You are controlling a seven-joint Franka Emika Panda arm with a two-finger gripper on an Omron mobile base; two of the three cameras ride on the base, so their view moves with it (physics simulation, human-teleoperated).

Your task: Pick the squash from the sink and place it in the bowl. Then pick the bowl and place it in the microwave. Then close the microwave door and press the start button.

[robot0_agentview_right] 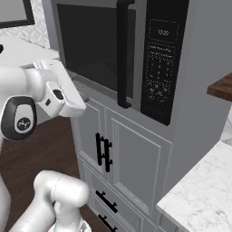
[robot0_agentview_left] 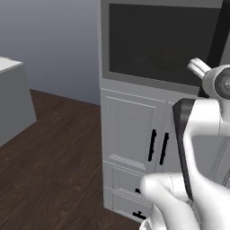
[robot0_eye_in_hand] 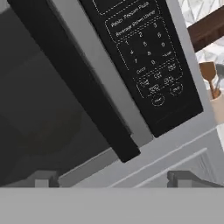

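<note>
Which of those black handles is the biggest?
The microwave door's handle: one long vertical bar beside the keypad. The cabinet handles below are far shorter.

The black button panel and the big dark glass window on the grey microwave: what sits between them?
A tall black vertical door handle stands between the dark glass window and the black button panel, plain in the right base view.

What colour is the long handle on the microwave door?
Black. The handle shows best in the right base view, running down the microwave door beside the keypad.
</note>
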